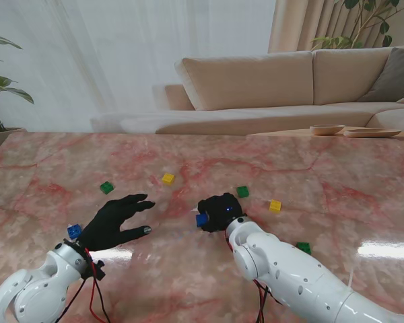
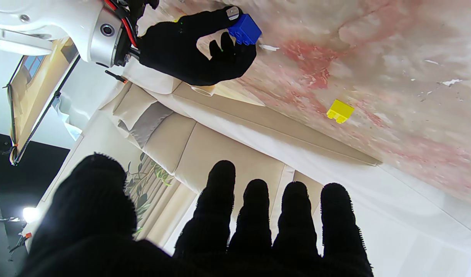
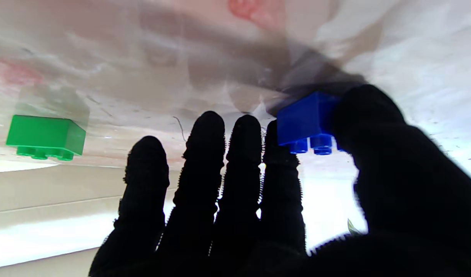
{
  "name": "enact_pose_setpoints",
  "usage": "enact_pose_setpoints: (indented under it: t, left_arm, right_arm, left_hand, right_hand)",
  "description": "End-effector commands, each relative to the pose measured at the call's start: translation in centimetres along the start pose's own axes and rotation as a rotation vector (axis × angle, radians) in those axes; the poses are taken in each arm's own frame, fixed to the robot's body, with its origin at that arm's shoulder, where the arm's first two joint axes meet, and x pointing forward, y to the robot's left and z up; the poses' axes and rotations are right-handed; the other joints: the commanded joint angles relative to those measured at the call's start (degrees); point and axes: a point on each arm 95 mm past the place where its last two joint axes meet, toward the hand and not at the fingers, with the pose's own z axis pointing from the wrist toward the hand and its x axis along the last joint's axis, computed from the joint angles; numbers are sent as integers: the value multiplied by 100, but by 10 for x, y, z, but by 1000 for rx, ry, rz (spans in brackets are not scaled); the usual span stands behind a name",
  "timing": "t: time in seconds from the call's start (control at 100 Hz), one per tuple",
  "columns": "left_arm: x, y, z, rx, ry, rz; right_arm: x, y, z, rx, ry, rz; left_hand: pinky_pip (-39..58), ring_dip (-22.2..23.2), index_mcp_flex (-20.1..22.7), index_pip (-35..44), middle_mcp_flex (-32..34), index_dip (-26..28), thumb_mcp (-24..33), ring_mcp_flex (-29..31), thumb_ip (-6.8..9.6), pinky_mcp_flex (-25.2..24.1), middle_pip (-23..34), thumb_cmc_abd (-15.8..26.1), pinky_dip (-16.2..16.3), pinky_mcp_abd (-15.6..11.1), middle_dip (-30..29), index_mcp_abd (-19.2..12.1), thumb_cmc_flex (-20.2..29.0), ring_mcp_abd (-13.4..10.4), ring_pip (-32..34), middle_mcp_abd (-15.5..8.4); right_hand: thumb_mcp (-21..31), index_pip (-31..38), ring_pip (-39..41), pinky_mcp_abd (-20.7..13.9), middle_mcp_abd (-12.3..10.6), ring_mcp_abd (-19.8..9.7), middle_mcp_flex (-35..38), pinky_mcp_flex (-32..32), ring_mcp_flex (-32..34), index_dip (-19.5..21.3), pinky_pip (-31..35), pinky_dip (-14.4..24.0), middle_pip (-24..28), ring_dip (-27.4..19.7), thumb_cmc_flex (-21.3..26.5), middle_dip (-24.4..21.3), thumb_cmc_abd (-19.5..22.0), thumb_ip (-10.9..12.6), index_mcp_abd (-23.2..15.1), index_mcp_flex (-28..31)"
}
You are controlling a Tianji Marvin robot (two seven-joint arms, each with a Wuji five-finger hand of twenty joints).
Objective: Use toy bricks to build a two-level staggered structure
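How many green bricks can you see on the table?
3. One green brick lies far left beyond the left hand, one just beyond the right hand, one beside the right forearm. The arms may hide more.

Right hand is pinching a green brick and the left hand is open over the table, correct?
Not quite: the brick in the right hand is the blue brick, pinched between thumb and fingers, as the right wrist view shows. The left hand is open over the table, as you said.
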Motion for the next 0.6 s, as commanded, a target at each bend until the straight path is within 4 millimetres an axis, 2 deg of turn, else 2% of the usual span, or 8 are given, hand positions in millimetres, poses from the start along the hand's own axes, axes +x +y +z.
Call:
enact_pose_setpoints:
  t: [0.0, 0.07, 0.16, 0.36, 0.59]
  left_arm:
    - [0, 2, -1, -9, -2, -1]
    - [0, 3, 0, -10, -1, -2]
    - [0, 3, 0, -11, 0, -4]
    - [0, 5, 1, -12, 2, -8]
    - [1, 7, 3, -8, 6, -13]
  right_arm:
    - [-4, -11, -5, 43, -12, -5]
    - [-5, -11, -7, 43, -11, -8]
    - [-6, -8, -10, 44, -11, -8]
    - [-7, 3, -20, 23, -12, -4]
    - [-20, 31, -45, -67, -46, 0]
  left_hand:
    - [-9, 2, 69, -34, 166, 8, 121, 45, -208, -99, -75, 51, -88, -48, 42, 85, -177, -45, -4, -17]
    - [-9, 2, 75, -30, 166, 10, 128, 48, -208, -99, -72, 42, -88, -49, 43, 90, -175, -46, -3, -26]
    - [-10, 1, 71, -30, 167, 10, 134, 47, -208, -99, -72, 42, -88, -49, 43, 89, -175, -43, -5, -25]
    - [-10, 4, 73, -28, 172, 11, 141, 52, -211, -99, -69, 37, -89, -49, 44, 89, -176, -50, 0, -29]
    - [-10, 5, 65, -34, 166, 8, 139, 47, -214, -99, -73, 42, -88, -49, 42, 90, -180, -34, 0, -16]
  right_hand:
    - [-274, -610, -62, -103, 84, -86, -302, -146, -219, -137, -82, 205, -75, -86, -91, -135, 48, 311, 259, -199]
    - [-861, -822, -148, -125, 124, -68, -596, -274, -434, -96, -201, 222, -107, -128, -154, -206, 36, 455, 392, -401]
    - [-1068, -1019, -205, -142, 181, -59, -819, -362, -597, -131, -269, 229, -199, -150, -378, -277, -99, 533, 513, -562]
    - [-874, -1428, -465, -150, 264, 16, -1155, -569, -917, -178, -522, 227, -392, -255, -998, -438, -170, 633, 666, -715]
    - [-696, -1899, -1260, 11, 389, 171, -1380, -727, -1101, -293, -1364, -169, -764, -734, -1157, -797, -187, 616, 802, -812]
